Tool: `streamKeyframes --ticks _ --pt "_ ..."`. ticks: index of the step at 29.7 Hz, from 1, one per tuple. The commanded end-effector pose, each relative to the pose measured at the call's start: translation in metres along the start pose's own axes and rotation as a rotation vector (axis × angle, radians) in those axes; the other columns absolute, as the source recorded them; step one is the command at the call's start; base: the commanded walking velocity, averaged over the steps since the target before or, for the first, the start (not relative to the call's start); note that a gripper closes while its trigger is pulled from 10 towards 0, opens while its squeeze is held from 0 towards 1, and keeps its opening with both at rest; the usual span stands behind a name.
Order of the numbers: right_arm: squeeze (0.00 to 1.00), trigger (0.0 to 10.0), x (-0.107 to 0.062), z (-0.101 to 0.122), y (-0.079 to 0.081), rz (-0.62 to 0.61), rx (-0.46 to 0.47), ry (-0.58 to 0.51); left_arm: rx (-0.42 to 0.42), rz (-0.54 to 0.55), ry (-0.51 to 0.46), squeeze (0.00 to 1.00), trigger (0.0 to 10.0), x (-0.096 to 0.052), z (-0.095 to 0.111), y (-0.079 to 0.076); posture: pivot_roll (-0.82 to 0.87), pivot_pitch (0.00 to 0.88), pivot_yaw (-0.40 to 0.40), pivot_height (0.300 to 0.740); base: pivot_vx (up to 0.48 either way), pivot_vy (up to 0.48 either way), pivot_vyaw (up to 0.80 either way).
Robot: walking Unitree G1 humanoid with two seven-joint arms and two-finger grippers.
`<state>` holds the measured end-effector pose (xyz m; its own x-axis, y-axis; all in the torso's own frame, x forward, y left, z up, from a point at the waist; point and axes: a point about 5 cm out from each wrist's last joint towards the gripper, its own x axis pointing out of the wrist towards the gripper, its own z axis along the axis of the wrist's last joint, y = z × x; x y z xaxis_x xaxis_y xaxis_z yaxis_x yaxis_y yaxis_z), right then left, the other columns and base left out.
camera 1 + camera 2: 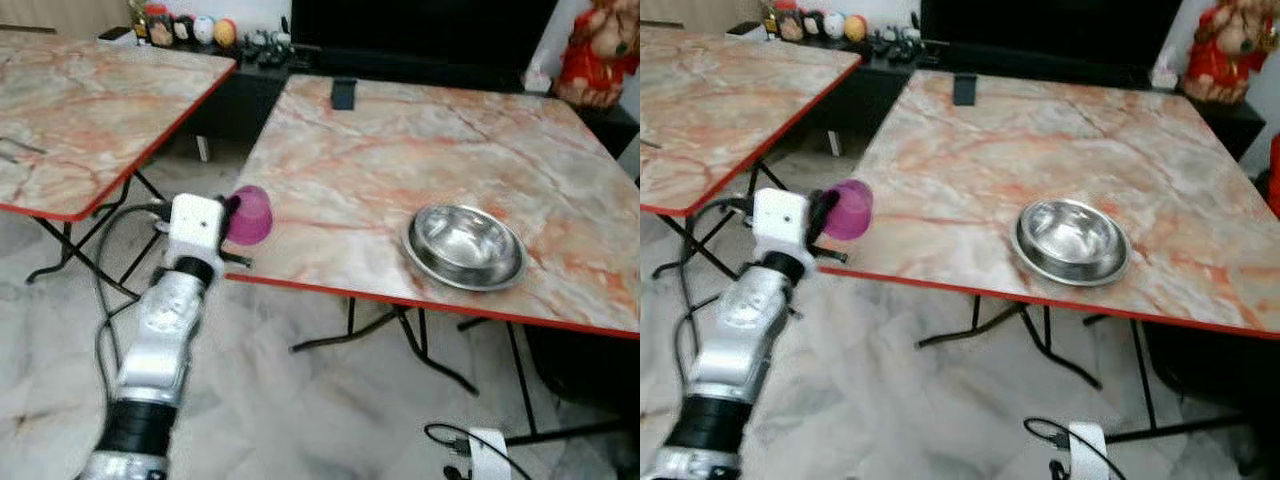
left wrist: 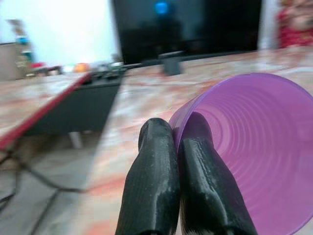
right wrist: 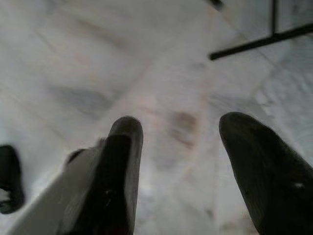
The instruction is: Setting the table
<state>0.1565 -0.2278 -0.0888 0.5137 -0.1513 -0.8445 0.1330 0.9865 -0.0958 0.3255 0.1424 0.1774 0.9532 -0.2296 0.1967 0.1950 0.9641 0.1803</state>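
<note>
Since the left gripper (image 2: 178, 161) only pinches the translucent purple plastic cup's (image 1: 249, 214) rim at the marble-pattern table (image 1: 420, 150) edge, it might slip off; right gripper (image 3: 183, 161) hangs spread.

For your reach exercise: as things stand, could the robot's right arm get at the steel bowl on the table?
Probably not yet. The right gripper hangs low, open, pointing at the floor, below the table. The steel bowl sits near the front edge with nothing around it, so raising the arm should reach it.

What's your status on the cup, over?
Left gripper shut on purple cup, at table edge. Right gripper open, idle over floor. Steel bowl on table, apart from cup.
</note>
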Motion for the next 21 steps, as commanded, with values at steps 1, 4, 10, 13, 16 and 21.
streamKeyframes --ticks 1,4,10,13,16,21 --pt "0.00 10.0 0.001 0.004 0.002 0.001 0.013 -0.016 0.004 0.018 -0.016 0.00 10.0 -0.002 0.004 0.009 0.19 0.000 -0.080 0.707 0.000 0.000 0.00" --pt "0.00 10.0 0.001 0.004 0.002 0.002 0.010 -0.017 0.001 0.014 -0.016 0.00 10.0 -0.002 0.004 0.010 0.19 0.000 -0.083 0.707 0.000 0.000 0.00" --pt "0.00 10.0 0.001 0.006 0.005 0.002 0.021 -0.026 0.030 -0.032 -0.016 0.00 10.0 0.002 0.007 0.010 0.17 0.000 -0.032 0.707 0.000 0.000 0.00" --pt "0.00 10.0 0.001 0.006 0.010 0.010 0.032 -0.030 0.034 -0.048 -0.010 0.00 10.0 0.005 0.008 0.010 0.15 0.000 -0.006 0.707 0.000 0.000 0.00" --pt "0.00 10.0 0.002 0.007 0.014 0.013 0.043 -0.032 0.032 -0.066 -0.013 0.00 10.0 0.007 0.009 0.008 0.14 0.000 0.007 0.707 0.000 0.000 0.00" --pt "0.00 10.0 0.002 0.007 0.019 0.011 0.061 -0.030 0.007 -0.105 -0.017 0.00 10.0 0.012 0.011 -0.004 0.11 0.000 0.028 0.707 0.000 0.000 0.00"
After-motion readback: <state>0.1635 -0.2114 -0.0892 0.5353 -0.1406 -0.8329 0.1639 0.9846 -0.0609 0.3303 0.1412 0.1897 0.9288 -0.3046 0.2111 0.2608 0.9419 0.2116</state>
